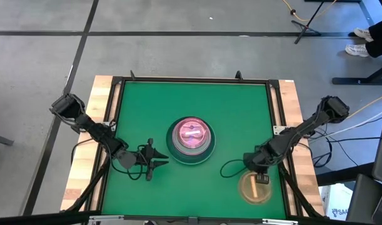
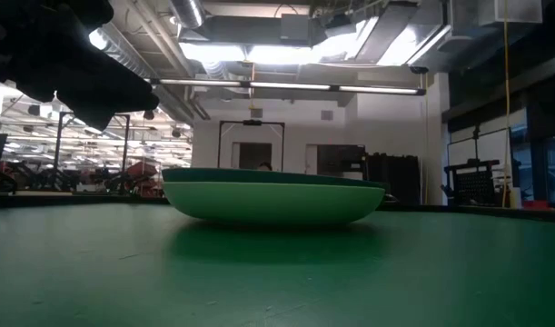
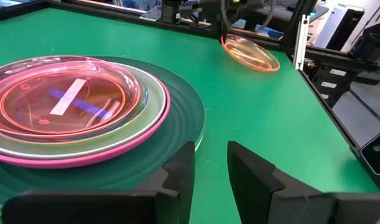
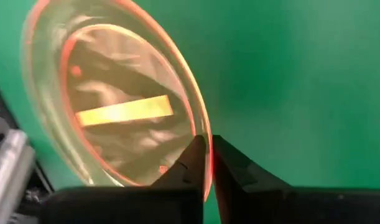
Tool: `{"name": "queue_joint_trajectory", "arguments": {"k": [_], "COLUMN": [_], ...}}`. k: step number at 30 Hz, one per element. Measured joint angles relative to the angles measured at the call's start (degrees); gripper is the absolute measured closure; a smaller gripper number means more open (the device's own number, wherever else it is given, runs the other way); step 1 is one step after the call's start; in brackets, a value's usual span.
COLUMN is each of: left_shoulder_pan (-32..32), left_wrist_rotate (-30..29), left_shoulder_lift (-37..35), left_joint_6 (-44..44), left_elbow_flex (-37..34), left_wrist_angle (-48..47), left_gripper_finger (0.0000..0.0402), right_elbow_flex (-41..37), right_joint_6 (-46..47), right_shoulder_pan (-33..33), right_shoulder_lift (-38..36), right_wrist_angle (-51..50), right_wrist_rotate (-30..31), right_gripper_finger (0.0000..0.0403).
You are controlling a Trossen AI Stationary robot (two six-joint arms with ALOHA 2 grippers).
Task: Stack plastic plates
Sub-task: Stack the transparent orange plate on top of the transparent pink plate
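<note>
High view shows the green tabletop [image 1: 241, 112] with the stack of plastic plates [image 1: 191, 140] near its middle: a large dark green plate at the bottom, a light green one visible beneath its rim in the low view, then pink and paler medium plates, with translucent small ones on top. Most of the stacking looks done. One small translucent plate [image 1: 256, 187] is left apart, at the near right corner of the tabletop, where the right claw [image 1: 261, 179] has its fingers pinched together on the plate's rim; the right wrist view shows the rim caught between the two dark fingers, the plate tilted. It seems this last plate has yet to be carried to the stack. The left claw [image 1: 154, 161] waits just left of the stack, its fingers apart with nothing between them. Each small plate bears a pale bar mark [image 4: 124, 110] on its floor; no brand or readable writing can be made out on any plate.
</note>
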Motion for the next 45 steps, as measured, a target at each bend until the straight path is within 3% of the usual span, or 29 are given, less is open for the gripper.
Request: {"name": "queue_joint_trajectory", "arguments": {"k": [5,10,15,22,28,34,41,45], "left_shoulder_pan": [0.0,0.0,0.0,0.0,0.0,0.0,0.0,0.0], "left_wrist_rotate": [0.07,0.07,0.07,0.07,0.07,0.04,0.07,0.07], "left_shoulder_lift": [0.0,0.0,0.0,0.0,0.0,0.0,0.02,0.02], "left_joint_6": [-0.01,-0.02,-0.04,-0.07,-0.07,-0.04,-0.08,-0.55], "left_elbow_flex": [0.0,0.0,0.0,0.01,0.04,0.04,0.04,0.04], "left_wrist_angle": [0.0,0.0,-0.02,0.21,0.0,0.0,-0.47,0.18], "left_gripper_finger": [0.0313,0.0313,0.0313,0.0313,0.0313,0.0313,0.0313,0.0313], "right_elbow_flex": [5.8,10.2,12.25,12.26,12.26,12.26,12.26,12.26], "right_joint_6": [-8.7,-16.28,-17.95,-18.41,-21.21,-21.31,-24.28,-25.81], "right_shoulder_pan": [-4.99,-11.63,-18.84,-28.03,-34.3,-37.81,-38.87,-38.84], "right_shoulder_lift": [-0.57,-0.57,-0.57,1.76,8.06,13.07,15.91,15.97], "right_wrist_angle": [0.89,8.69,20.49,35.37,43.48,44.04,44.4,44.37], "right_wrist_rotate": [7.21,13.44,16.8,27.63,25.23,22.25,18.06,17.23], "right_gripper_finger": [0.0401,0.0398,0.0398,0.0398,0.0397,0.0397,0.0397,0.0371]}}
